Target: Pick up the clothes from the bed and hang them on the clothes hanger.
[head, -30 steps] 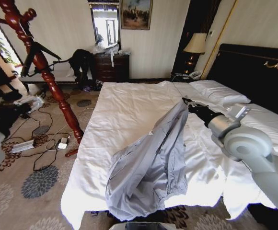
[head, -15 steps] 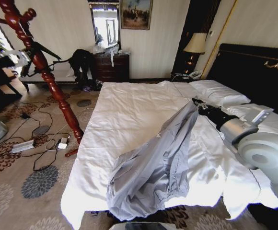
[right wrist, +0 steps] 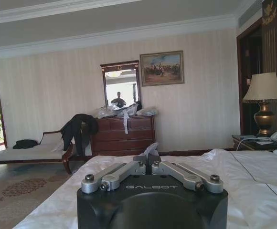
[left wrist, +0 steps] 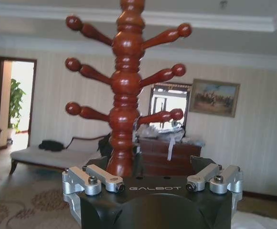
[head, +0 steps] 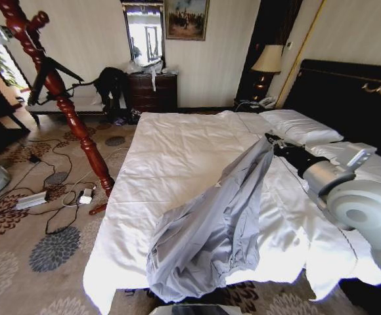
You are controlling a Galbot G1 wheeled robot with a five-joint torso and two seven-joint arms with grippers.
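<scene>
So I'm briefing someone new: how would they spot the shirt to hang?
Find the wide bed with white sheets. A light grey wrinkly shirt drapes from its middle down over the near edge, its top end pinched in the right gripper. It is the one grey cloth on white.

White-sheeted bed (head: 177,157) — 2 pillows (head: 301,126) by headboard, grey-lavender shirt (head: 210,230) draped off foot edge

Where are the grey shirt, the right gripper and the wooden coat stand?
grey shirt (head: 210,230), head view, bunched lower body.
right gripper (head: 270,138), head view, tip at shirt's top.
wooden coat stand (head: 66,105), head view, turned pole.
</scene>
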